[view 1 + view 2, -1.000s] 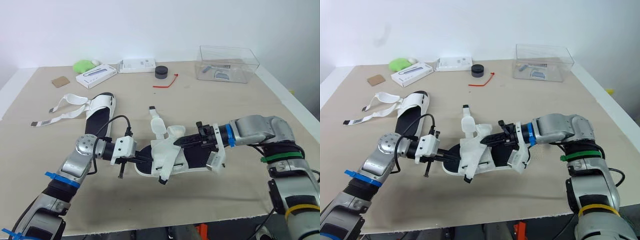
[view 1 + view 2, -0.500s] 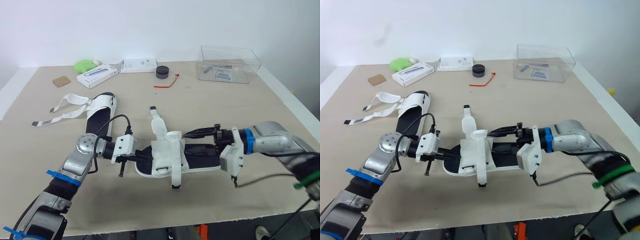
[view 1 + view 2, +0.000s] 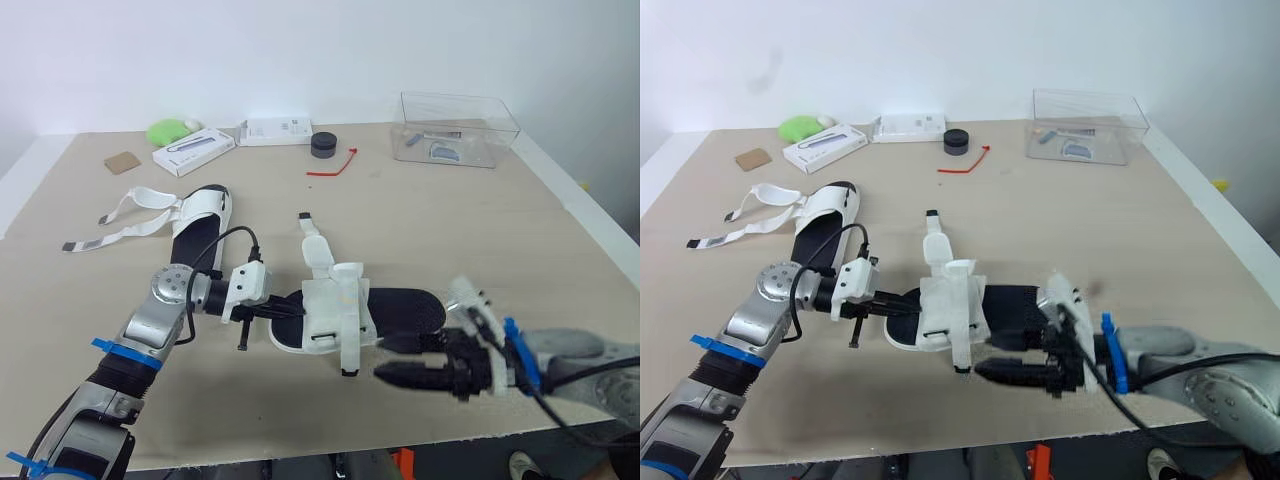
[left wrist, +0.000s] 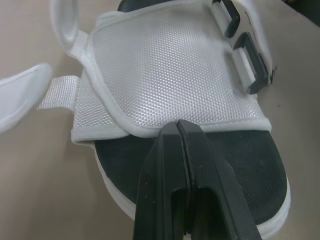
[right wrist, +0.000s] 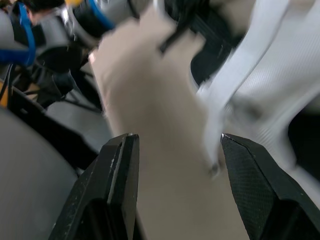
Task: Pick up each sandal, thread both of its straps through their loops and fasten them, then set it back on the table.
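A black-soled sandal (image 3: 400, 308) with a white mesh upper (image 3: 335, 305) lies on the table's front middle, one strap (image 3: 315, 245) sticking up behind it. My left gripper (image 3: 278, 312) is shut, nothing between its fingers; in the left wrist view its tips (image 4: 179, 126) rest over the insole against the mesh edge. My right gripper (image 3: 392, 360) hangs open just in front of the sandal's heel, near the table's front edge, holding nothing. A second sandal (image 3: 203, 218) lies at the back left with its white straps (image 3: 130, 212) loose.
At the back stand a clear plastic box (image 3: 455, 128), a black round tin (image 3: 323, 144), a red tie (image 3: 335, 165), two white boxes (image 3: 193, 150) (image 3: 275, 130), a green thing (image 3: 168, 130) and a cardboard piece (image 3: 122, 162). The table's front edge (image 3: 300, 450) is close to my right arm.
My right gripper opened, let go of the sandal's upper and drew back toward the front edge. The front strap swung from slanting to straight. The left arm stayed put.
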